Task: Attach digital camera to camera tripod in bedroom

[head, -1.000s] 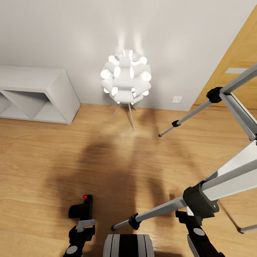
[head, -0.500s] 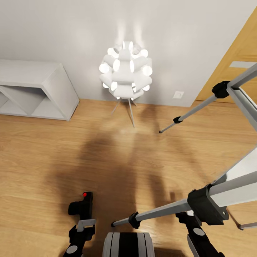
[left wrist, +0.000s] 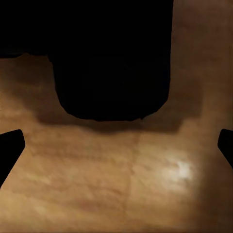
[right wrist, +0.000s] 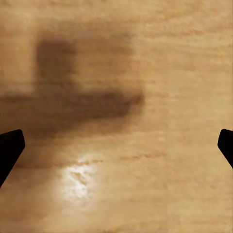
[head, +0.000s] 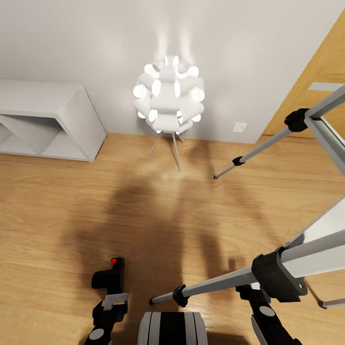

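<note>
Nothing moved; digital camera [head: 109, 275] just beyond left fingers [head: 115, 301]

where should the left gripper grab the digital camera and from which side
Grip the digital camera across its boxy black body, coming from straight above. It seems to lie on the wood floor just ahead of the left gripper, and in the left wrist view its dark body sits ahead of the spread fingertips.

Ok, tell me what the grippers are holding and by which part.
Nothing, it seems: both the left gripper and right gripper are open, and the camera lies beyond the left fingertips, not between them.
</note>
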